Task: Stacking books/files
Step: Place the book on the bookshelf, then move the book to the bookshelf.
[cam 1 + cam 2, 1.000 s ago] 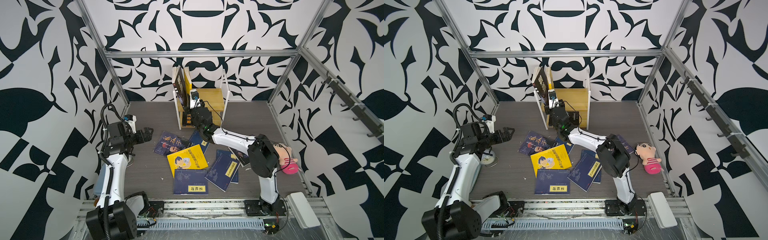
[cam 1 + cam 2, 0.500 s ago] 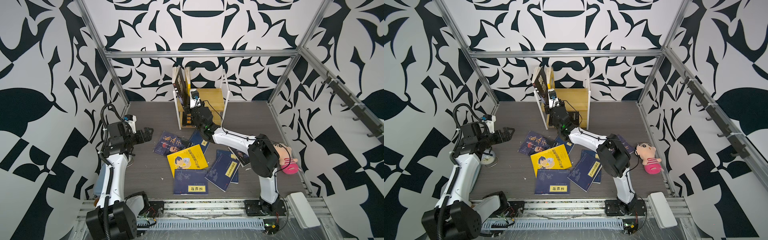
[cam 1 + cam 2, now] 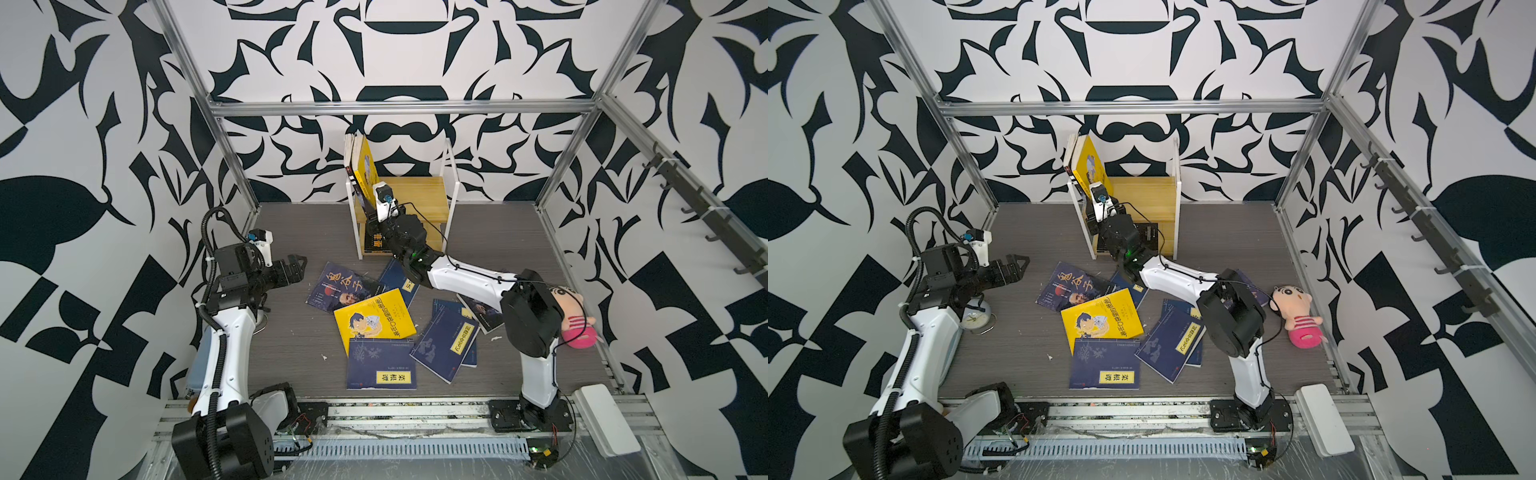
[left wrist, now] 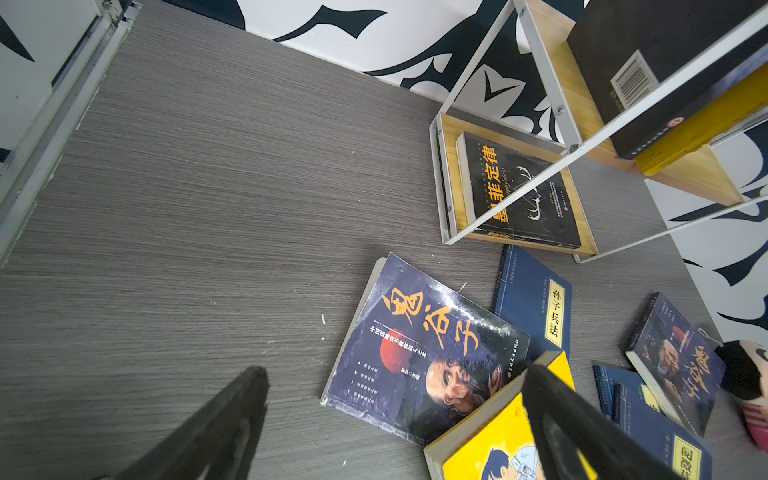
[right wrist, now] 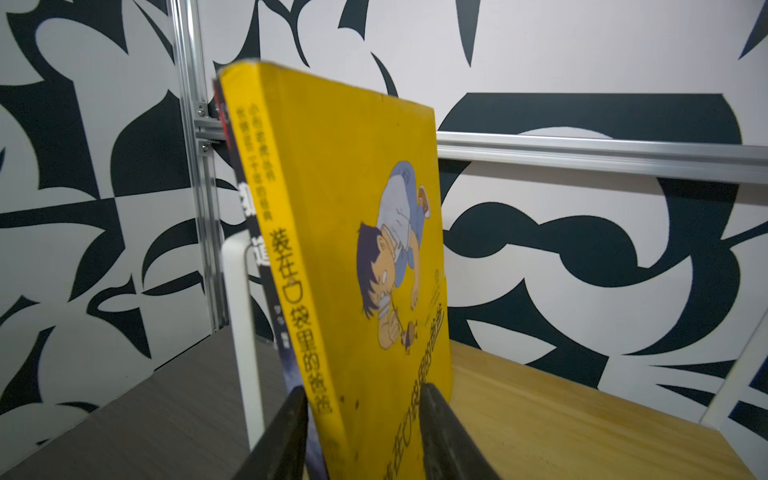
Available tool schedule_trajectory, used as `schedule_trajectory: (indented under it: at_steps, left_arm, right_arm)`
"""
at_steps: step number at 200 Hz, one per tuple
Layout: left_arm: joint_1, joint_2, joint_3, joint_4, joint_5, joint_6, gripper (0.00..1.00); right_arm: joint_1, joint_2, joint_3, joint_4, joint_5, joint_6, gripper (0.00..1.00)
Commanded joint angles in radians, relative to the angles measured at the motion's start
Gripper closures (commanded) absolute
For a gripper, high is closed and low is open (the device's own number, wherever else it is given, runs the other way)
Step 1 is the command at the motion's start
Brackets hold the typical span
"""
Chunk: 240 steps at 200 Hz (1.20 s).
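right gripper [image 5: 363, 390] has loosened around the shelved yellow book [image 5: 340, 187].

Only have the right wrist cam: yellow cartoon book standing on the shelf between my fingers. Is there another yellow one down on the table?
Observer: Yes. A second yellow cartoon book lies flat on the table, one corner over the old-man-face book.
Operator: Left arm in the way there?
Observer: No. The left gripper is open and empty, hovering short of that old-man-face book and not touching it.
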Motion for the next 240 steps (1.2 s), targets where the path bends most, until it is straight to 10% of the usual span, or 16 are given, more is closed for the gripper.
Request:
schedule_trajectory:
  at_steps: [1,65,104,161,176,214,240]
  left_arm:
    - [0.003,-0.002,-0.003,-0.001,0.02,-0.003,0.0]
    - [0.001,0.011,0.018,-0.024,0.036,0.019,0.0]
    - [-0.084,0.063,0.27,-0.242,0.011,0.175,0.0]
    - [-0.224,0.2,0.615,-0.37,0.039,0.316,0.0]
    - [-0.303,0.245,0.677,-0.402,-0.001,0.37,0.14]
    - [-0.45,0.316,0.745,-0.45,-0.003,0.416,0.99]
    - [-0.554,0.377,0.774,-0.442,-0.084,0.453,1.0]
  right_arm:
    - [0.011,-0.114,-0.064,0.019,-0.063,0.01,0.47]
    - [-0.031,-0.304,-0.256,-0.189,-0.198,0.059,0.48]
    - [-0.138,-0.272,-0.16,-0.404,-0.209,0.138,0.54]
    - [-0.226,-0.054,0.163,-0.622,-0.217,0.208,0.89]
    - [-0.236,0.006,0.239,-0.651,-0.217,0.219,1.0]
    - [-0.244,0.123,0.384,-0.714,-0.239,0.236,1.0]
    - [-0.255,0.184,0.443,-0.723,-0.259,0.26,1.0]
